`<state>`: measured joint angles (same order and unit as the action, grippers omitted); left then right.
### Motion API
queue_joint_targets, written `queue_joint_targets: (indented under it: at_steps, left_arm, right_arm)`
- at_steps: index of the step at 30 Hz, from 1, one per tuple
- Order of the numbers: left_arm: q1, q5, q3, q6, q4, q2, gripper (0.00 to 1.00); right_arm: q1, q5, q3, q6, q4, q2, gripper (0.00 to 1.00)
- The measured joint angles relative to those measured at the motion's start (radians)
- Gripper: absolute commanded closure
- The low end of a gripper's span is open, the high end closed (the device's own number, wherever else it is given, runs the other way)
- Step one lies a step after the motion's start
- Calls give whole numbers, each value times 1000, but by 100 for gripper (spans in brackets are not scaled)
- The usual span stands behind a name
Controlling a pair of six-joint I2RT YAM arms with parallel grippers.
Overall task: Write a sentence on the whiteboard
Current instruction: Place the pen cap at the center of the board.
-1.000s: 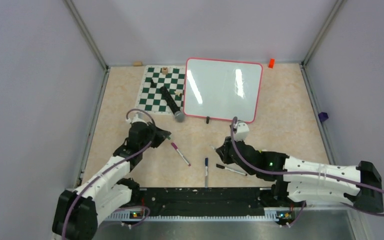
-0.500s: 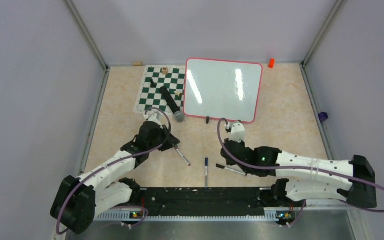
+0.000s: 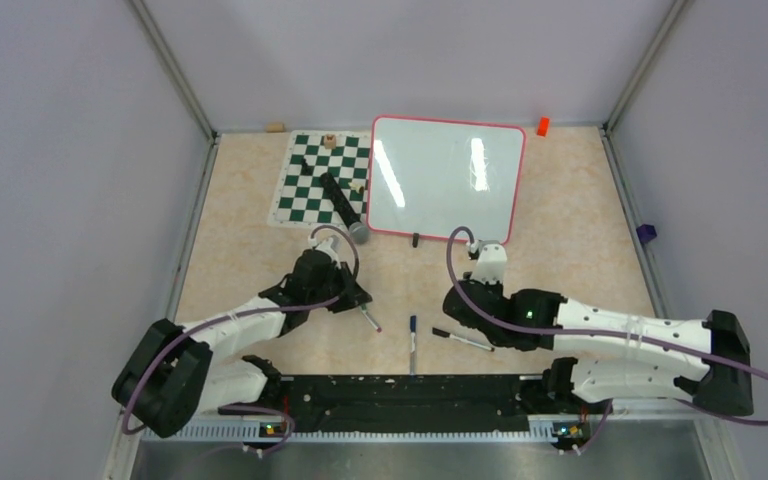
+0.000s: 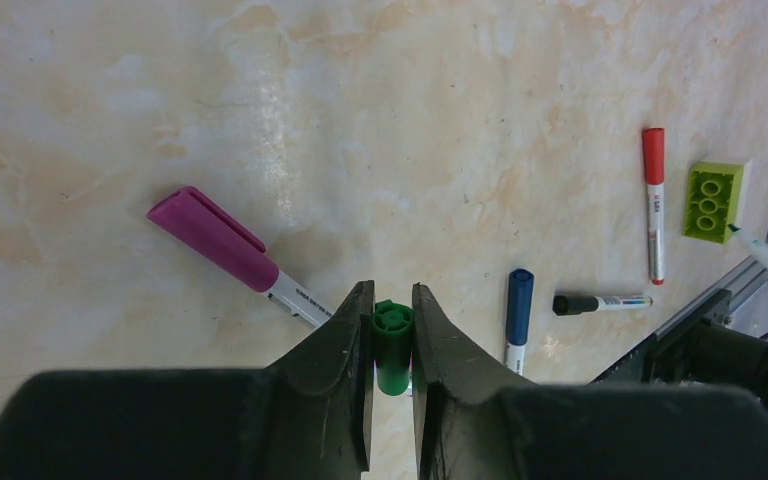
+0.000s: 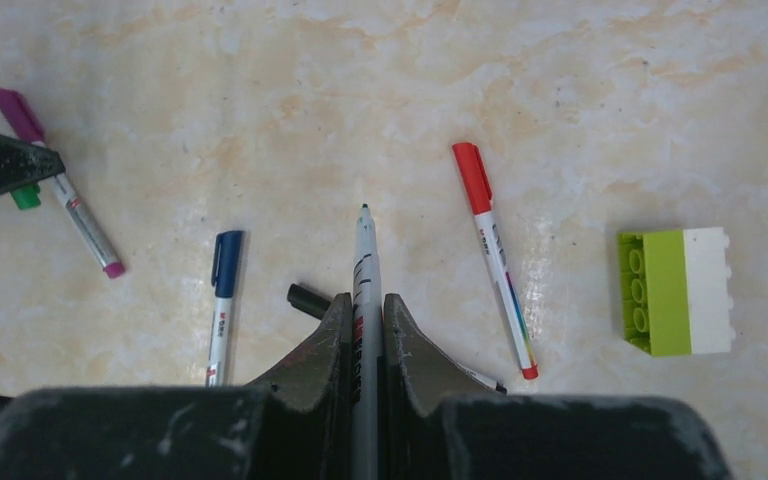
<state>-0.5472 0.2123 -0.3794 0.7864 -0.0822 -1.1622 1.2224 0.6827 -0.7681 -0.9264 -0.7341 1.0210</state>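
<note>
Where marbled counter [image 3: 580,250] meets grey walls [image 3: 60,200], the whiteboard [image 3: 447,180] gleams blank; left pincer [image 4: 391,305] nips a green cap [image 4: 392,345], right pincer [image 5: 366,302] a marker [image 5: 364,255]

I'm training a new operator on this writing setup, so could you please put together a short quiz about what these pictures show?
1. True or false: the whiteboard already has writing on it.
2. The cap pinched in the left claw is: A) red, B) green, C) blue.
3. What is the right claw holding?

Key:
1. False, it is blank.
2. B.
3. A pen with its tip bare.
</note>
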Motion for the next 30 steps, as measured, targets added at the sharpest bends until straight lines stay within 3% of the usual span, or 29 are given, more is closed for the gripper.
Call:
queue_joint_targets:
  at_steps: [6, 13, 23, 25, 30]
  left_arm:
    - [-46, 5, -2, 0, -19, -84, 100]
    - [-80, 16, -44, -6, -21, -142, 99]
    - [-98, 26, -85, -43, 3, -155, 27]
    - [-98, 32, -87, -50, 8, -146, 20]
    - [-99, 30, -92, -60, 42, -90, 16]
  right_arm:
    - [0, 62, -51, -97, -94, 52, 100]
    - [0, 103, -51, -55, -108, 51, 100]
    - [0, 105, -59, 58, -105, -61, 100]
    - [-1, 92, -55, 92, -83, -103, 100]
    - [-1, 48, 17, 187, 19, -228, 100]
